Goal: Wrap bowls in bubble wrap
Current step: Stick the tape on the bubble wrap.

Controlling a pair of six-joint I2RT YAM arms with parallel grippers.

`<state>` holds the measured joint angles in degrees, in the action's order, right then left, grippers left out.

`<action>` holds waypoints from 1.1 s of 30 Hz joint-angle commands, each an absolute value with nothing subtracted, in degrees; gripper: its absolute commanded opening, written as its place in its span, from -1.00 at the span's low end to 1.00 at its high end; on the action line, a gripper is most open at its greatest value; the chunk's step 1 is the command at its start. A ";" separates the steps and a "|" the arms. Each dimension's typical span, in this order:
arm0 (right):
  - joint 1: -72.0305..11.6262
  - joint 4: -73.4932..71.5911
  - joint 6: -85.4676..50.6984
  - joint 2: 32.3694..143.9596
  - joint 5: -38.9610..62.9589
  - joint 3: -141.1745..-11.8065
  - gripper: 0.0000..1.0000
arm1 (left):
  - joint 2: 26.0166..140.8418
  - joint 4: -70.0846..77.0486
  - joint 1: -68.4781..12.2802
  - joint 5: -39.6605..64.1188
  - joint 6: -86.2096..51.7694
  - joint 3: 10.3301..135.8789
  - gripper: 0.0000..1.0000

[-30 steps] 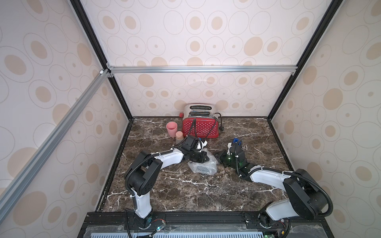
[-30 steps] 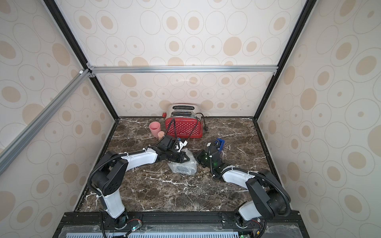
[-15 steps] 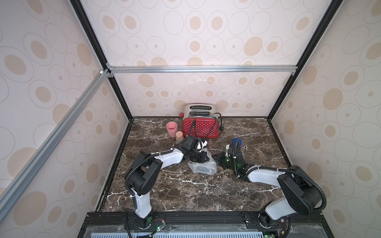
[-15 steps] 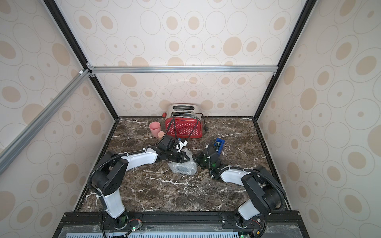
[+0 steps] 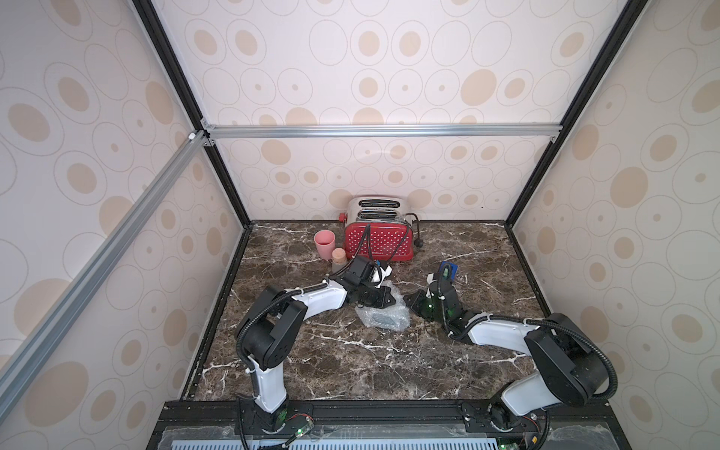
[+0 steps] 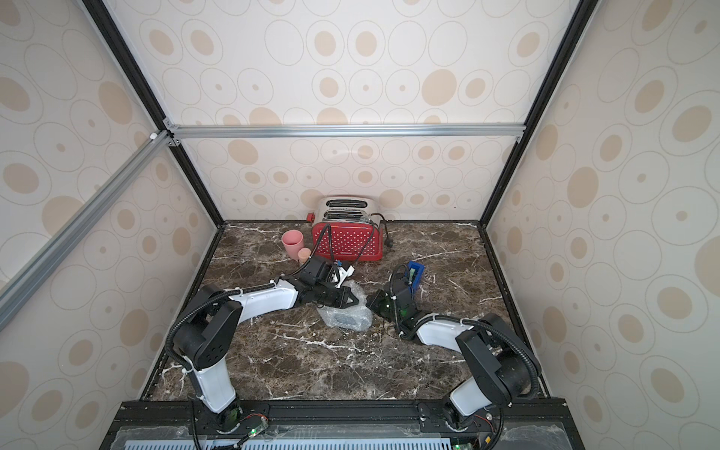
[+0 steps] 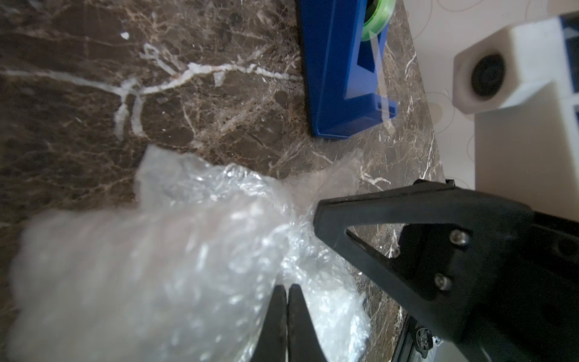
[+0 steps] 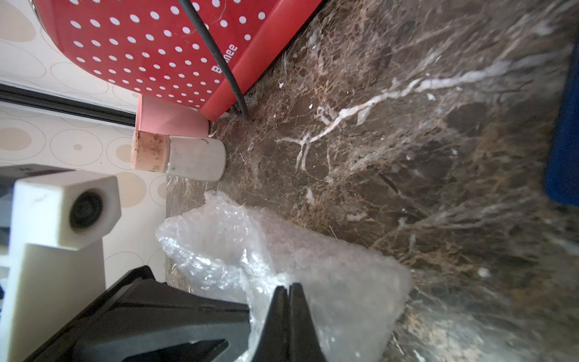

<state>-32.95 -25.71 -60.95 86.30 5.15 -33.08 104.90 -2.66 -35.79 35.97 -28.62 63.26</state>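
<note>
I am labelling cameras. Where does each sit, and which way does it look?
Top views: high in front, looking down at the table; left arm, right arm show.
Left wrist: on its arm, past the shut left claw toward the tape dispenser.
Right wrist: past the shut right claw toward the toaster.
Both wrist views share bubble wrap.
</note>
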 commanded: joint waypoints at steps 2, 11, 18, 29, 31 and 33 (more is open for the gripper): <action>-33.41 -24.85 -58.92 86.79 3.90 -32.43 -1.00 | 106.24 -3.30 -36.39 36.42 -27.25 64.67 -0.88; -33.66 -24.72 -56.70 87.24 4.50 -32.79 -0.92 | 105.95 -3.43 -36.46 36.48 -27.27 64.77 -0.88; -33.66 -24.24 -55.46 87.43 3.96 -32.92 -0.91 | 105.79 -3.67 -36.57 36.50 -27.51 65.13 -0.87; -33.86 -23.56 -52.96 87.72 5.25 -34.07 -0.87 | 105.50 -4.30 -36.65 36.13 -27.33 65.39 -0.87; -33.87 -23.55 -52.63 87.50 5.69 -34.21 -0.84 | 105.49 -4.52 -36.65 36.12 -27.25 65.48 -0.87; -33.92 -23.19 -52.15 87.35 5.98 -34.61 -0.81 | 105.46 -4.53 -36.65 36.12 -27.16 65.52 -0.87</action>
<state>-33.34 -24.75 -53.30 87.11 5.43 -33.43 104.90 -2.79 -36.03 35.94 -28.60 63.37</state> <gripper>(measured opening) 0.090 0.063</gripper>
